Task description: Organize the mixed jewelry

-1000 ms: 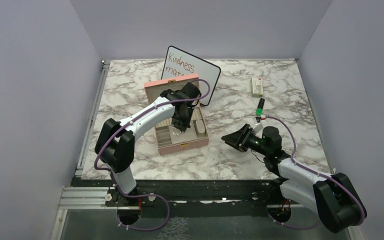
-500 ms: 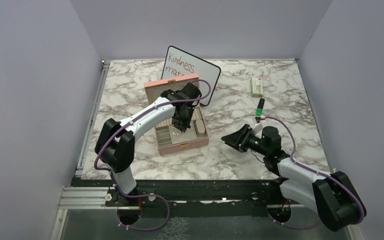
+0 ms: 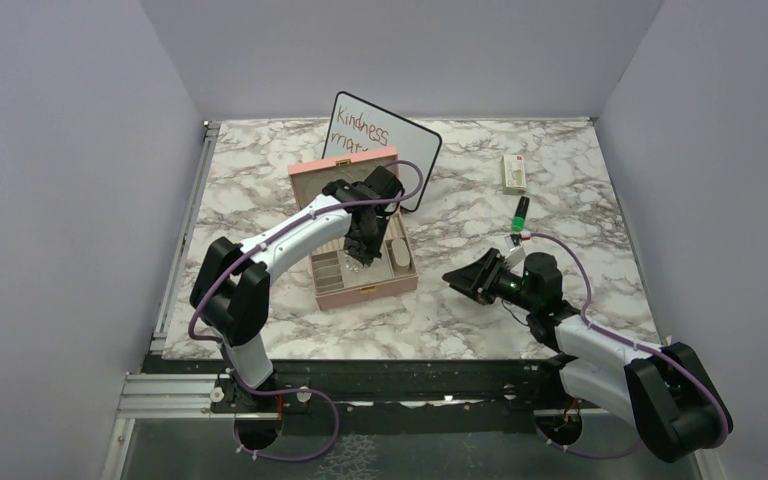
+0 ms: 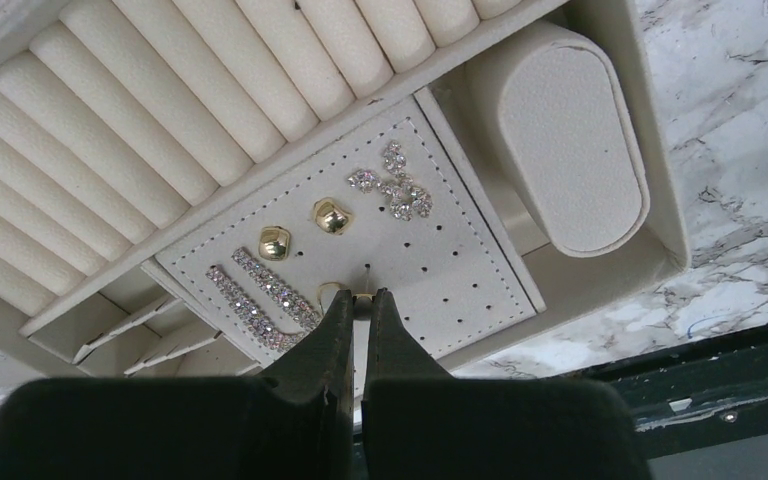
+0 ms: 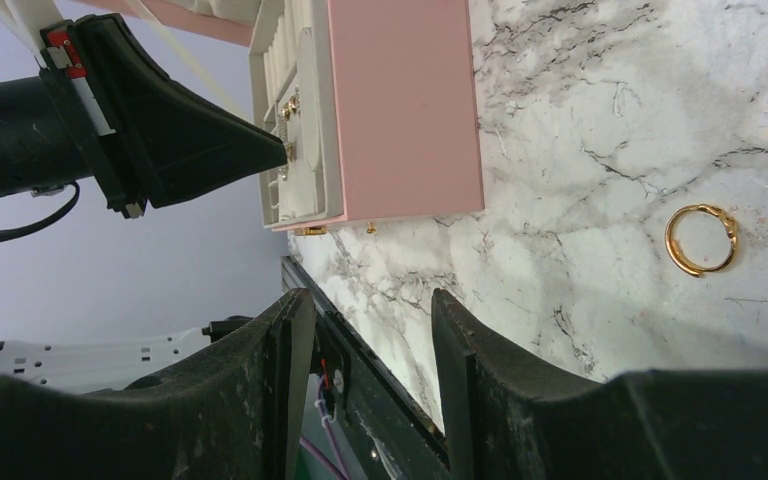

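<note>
The open pink jewelry box [image 3: 365,290] sits mid-table. In the left wrist view its cream perforated pad [image 4: 460,270] holds two gold studs [image 4: 274,243], sparkly crystal bars [image 4: 260,295] and a crystal cluster [image 4: 395,188]. My left gripper [image 4: 362,297] is shut on a small gold earring [image 4: 364,293] whose pin points at the pad, just above it. It hovers in the box in the top view [image 3: 360,250]. My right gripper [image 5: 372,300] is open and empty, low over the table right of the box [image 5: 400,110]. A gold ring [image 5: 701,239] lies loose on the marble.
A whiteboard sign [image 3: 385,140] leans behind the box lid. A white-green packet [image 3: 514,173] and a green-capped marker [image 3: 521,212] lie at the back right. Ring rolls [image 4: 160,130] and an oval cushion [image 4: 570,150] fill the box's other compartments.
My left gripper has shifted very slightly over the box's pad. The right arm has not moved.
</note>
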